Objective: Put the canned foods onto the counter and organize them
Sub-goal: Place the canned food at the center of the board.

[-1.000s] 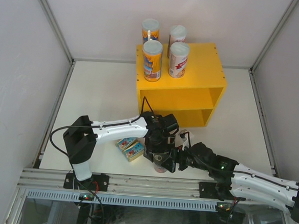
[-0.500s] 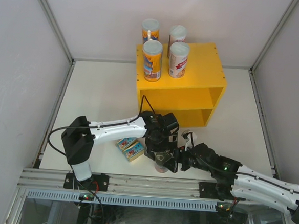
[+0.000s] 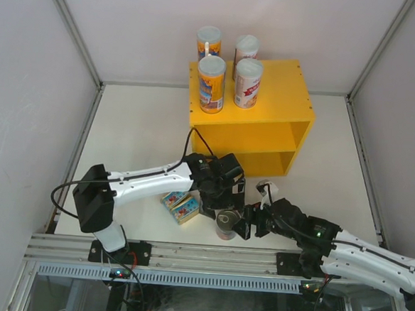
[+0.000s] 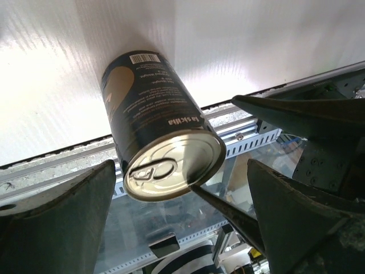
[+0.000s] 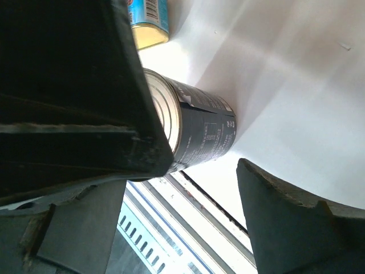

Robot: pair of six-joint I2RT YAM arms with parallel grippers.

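Steel can [image 4: 159,134], dark label, pale print, barcode, shiny pull-tab lid

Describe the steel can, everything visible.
The can is a short cylinder with a dark label bearing white print, a barcode and a tan shape. Its shiny metal lid has a ring pull. It stands upright on the white table near the front edge, right of the flat tins. The open left gripper straddles it without clear contact; the right gripper sits close beside it.
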